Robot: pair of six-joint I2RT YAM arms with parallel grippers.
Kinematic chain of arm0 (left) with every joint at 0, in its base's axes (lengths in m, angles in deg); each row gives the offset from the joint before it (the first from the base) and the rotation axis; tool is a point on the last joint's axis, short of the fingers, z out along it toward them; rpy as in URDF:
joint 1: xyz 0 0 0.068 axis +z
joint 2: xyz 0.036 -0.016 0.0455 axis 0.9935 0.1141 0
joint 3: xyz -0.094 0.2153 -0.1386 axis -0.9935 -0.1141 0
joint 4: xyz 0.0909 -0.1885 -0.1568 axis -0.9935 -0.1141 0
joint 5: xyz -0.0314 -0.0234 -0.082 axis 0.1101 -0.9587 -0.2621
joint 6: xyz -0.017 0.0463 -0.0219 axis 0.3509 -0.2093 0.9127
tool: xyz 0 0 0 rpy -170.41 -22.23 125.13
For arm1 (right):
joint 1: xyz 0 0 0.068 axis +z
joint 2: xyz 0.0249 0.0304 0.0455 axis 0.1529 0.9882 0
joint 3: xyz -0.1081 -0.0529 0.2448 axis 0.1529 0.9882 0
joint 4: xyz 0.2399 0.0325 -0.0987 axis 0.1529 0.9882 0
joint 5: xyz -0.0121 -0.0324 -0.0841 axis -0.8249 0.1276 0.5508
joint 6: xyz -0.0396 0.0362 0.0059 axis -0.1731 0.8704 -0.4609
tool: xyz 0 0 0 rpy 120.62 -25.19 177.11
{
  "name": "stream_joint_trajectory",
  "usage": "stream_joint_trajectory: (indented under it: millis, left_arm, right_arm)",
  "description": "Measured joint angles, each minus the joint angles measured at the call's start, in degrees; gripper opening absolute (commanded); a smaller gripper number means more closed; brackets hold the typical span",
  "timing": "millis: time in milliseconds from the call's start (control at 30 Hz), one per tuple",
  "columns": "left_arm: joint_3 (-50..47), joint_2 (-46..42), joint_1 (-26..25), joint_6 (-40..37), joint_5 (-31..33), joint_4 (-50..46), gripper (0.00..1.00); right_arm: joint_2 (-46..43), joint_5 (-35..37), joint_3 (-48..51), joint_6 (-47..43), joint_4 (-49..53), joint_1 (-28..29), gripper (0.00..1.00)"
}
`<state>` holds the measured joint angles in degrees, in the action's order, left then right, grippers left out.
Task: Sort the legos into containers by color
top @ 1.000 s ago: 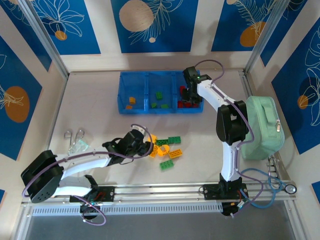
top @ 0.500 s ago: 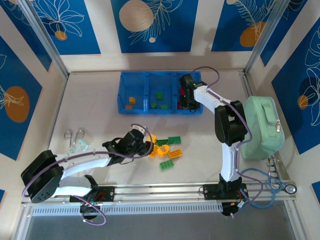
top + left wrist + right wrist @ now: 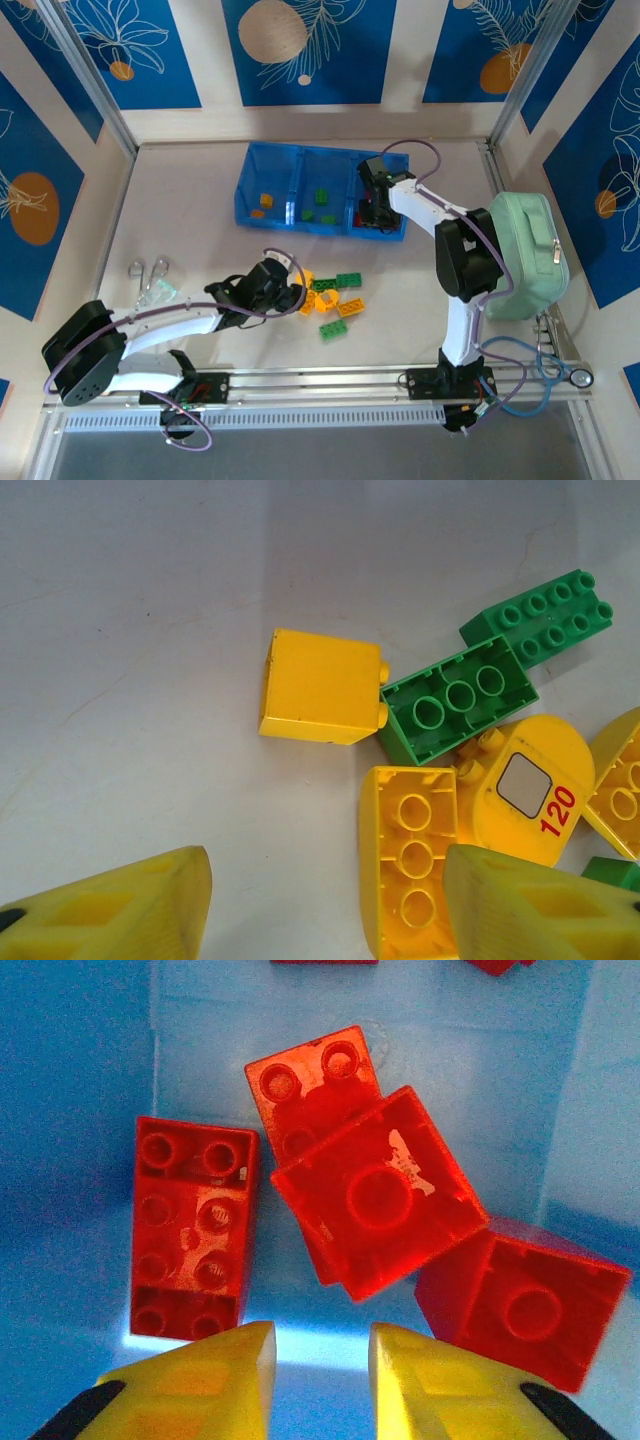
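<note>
Loose legos lie in a pile (image 3: 335, 300) on the table, yellow and green. My left gripper (image 3: 290, 293) hovers at the pile's left edge, open (image 3: 325, 885). An upturned yellow brick (image 3: 410, 855) lies between its fingers, close to the right one. Beyond it are a yellow cube (image 3: 320, 685), an upturned green brick (image 3: 460, 705) and a rounded yellow piece marked 120 (image 3: 525, 790). The blue bin (image 3: 245, 195) holds orange bricks (image 3: 260, 205) on the left, green (image 3: 322, 205) in the middle and red on the right. My right gripper (image 3: 372, 205) is down in the red compartment, narrowly open (image 3: 320, 1345) and holding nothing, over several red bricks (image 3: 375, 1195).
A mint-green pouch (image 3: 525, 255) lies at the right, beside the right arm. Scissors (image 3: 150, 270) and a small clear bag (image 3: 160, 290) rest at the left. The bin sits slightly askew near the back wall. A metal rail (image 3: 320, 378) runs along the near edge.
My right gripper has dropped lower and nearer within the red compartment, and the bin has turned slightly askew. The left arm has not moved.
</note>
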<state>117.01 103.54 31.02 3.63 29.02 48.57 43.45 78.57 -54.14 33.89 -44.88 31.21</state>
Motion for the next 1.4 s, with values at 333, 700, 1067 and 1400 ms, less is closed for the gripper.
stream_joint_trajectory:
  millis: [333,700,1067,1400]
  left_arm:
    - [1.97,4.11,-0.09,-0.61,-1.51,-1.11,0.64]
    - [4.81,12.02,-2.03,-0.66,-5.14,-1.16,0.58]
    - [8.09,17.18,-3.96,-0.87,-5.16,-2.97,0.50]
    - [8.26,16.79,-4.07,-0.83,-4.02,-4.15,0.21]
  right_arm:
    - [-14.67,0.98,-0.44,0.57,-0.13,3.15,0.47]
    - [-24.24,-1.03,13.40,3.08,-4.02,3.37,0.47]
    - [-26.45,-2.84,19.43,5.44,-6.75,2.62,0.47]
    - [-29.99,-3.28,21.92,6.36,-7.96,2.21,0.46]
